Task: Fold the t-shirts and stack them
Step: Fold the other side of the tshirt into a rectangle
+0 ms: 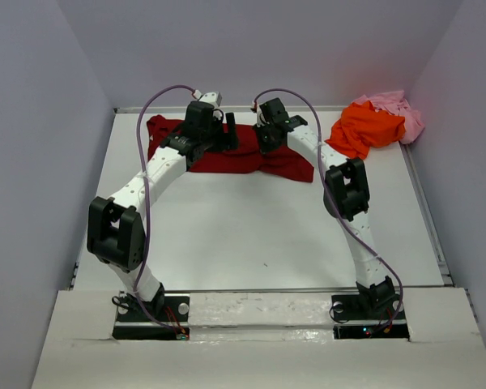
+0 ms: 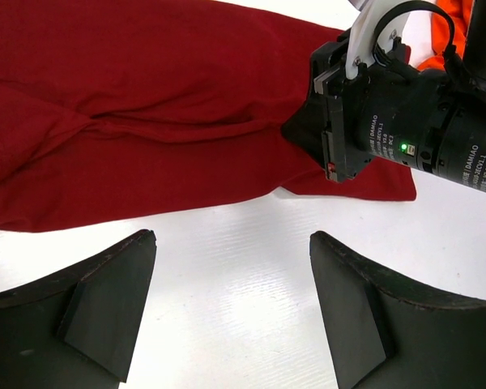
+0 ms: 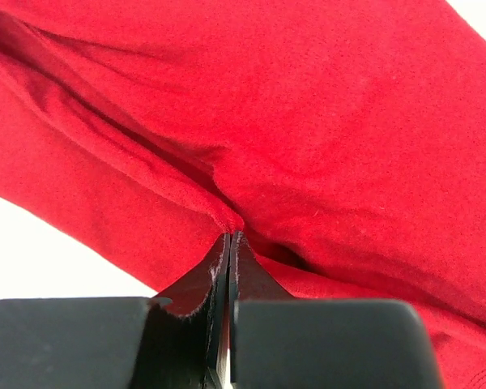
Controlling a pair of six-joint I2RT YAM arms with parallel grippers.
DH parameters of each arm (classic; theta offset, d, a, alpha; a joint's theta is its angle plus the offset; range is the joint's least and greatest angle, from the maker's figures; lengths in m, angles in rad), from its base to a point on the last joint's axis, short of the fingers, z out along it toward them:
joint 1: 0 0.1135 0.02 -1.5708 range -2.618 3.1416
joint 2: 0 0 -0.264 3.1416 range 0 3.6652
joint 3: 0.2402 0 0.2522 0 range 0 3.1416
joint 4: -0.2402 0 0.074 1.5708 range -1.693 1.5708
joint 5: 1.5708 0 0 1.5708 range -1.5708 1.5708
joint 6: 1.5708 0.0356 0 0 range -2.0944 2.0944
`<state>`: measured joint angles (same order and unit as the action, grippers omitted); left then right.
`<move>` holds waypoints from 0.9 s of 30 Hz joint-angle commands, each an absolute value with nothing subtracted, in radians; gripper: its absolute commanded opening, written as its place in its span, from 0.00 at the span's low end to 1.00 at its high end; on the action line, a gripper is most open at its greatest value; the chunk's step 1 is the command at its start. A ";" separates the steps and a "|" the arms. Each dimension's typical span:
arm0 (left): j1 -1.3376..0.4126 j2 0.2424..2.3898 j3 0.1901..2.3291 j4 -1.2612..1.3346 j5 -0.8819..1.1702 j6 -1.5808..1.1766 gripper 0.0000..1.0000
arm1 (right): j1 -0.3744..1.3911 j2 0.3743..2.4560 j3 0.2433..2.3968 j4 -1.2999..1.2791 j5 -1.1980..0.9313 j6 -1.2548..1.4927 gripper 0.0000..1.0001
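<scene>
The dark red shirt (image 1: 243,160) lies spread and rumpled at the counter's (image 1: 251,227) far middle. The orange shirt (image 1: 366,128) sits crumpled atop the pale pink shirt (image 1: 394,104), far right corner.

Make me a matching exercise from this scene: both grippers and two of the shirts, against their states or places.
1 left gripper
2 right gripper
3 dark red shirt
4 orange shirt

A bunched at far right, against the pink shirt
B shut, pinching red cloth
C open over bare table
D spread across the far middle

Pairs: 1-C, 2-B, 3-D, 4-A
</scene>
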<state>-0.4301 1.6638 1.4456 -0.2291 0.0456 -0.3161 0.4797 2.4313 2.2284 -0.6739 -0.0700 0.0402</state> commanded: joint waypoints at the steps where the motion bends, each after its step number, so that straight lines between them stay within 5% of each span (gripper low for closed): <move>1: -0.428 1.658 1.466 -0.219 0.075 -0.316 0.86 | 0.489 2.447 2.267 -0.654 -0.008 0.028 0.00; 20: -0.428 1.669 1.468 -0.222 0.103 -0.313 0.86 | 0.471 2.625 2.424 -0.643 0.130 0.046 0.00; 25: -0.426 1.672 1.468 -0.219 0.117 -0.314 0.86 | 0.471 2.562 2.353 -0.640 0.143 0.041 0.51; 27: -0.428 1.675 1.468 -0.216 0.118 -0.314 0.86 | 0.471 2.498 2.307 -0.638 0.147 0.041 0.57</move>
<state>-0.4301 1.6699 1.4456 -0.2291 0.0883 -0.3161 0.4774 2.5942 2.3718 -0.6445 0.1246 0.0456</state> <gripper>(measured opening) 0.862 0.530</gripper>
